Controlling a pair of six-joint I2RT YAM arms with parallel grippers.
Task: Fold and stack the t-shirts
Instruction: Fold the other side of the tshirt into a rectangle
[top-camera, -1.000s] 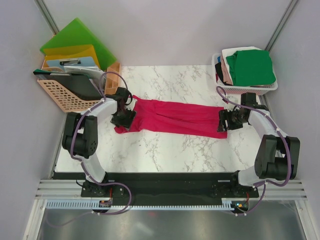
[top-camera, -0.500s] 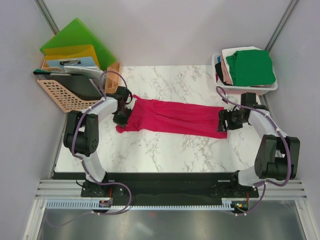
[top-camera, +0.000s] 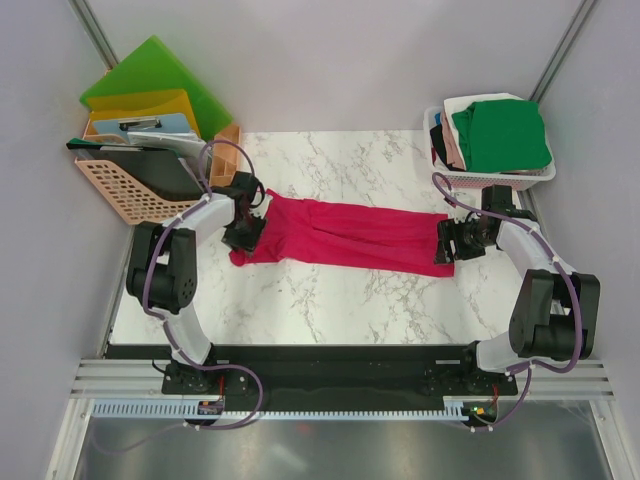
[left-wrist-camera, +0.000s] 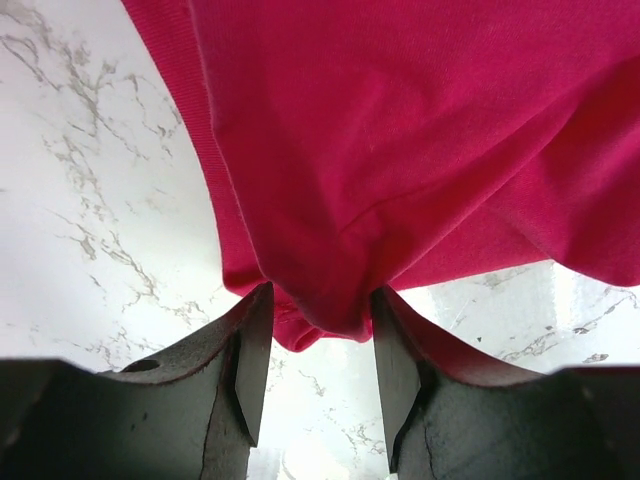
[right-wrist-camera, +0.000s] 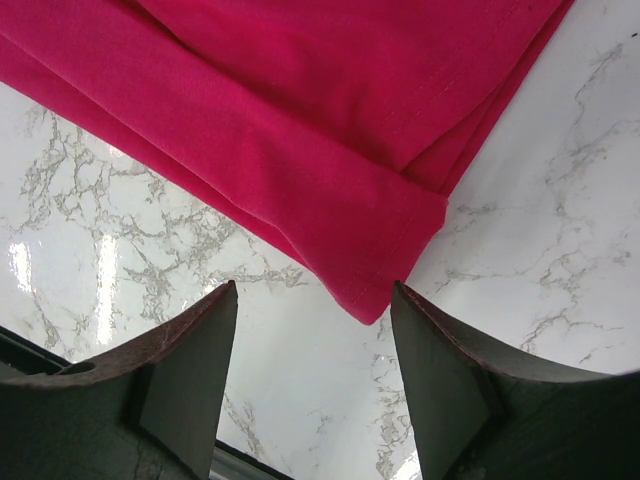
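My left hand (top-camera: 244, 232) has crept slightly toward the far side at the left end of the crimson t-shirt (top-camera: 350, 235). Its fingers are loosened and straddle the bunched hem corner rather than pinching it. My right hand (top-camera: 447, 243) has not moved; it is spread wide over the shirt's right corner and holds nothing. The shirt lies as a long folded strip across the desk (top-camera: 330, 300), much as before. I judge the end-to-end fold not yet begun, and both ends need a firm hold first.

t-shirt (top-camera: 350, 232): crimson-pink | table (top-camera: 340, 300): white marble, grey veins | stacked shirt (top-camera: 500, 135): green
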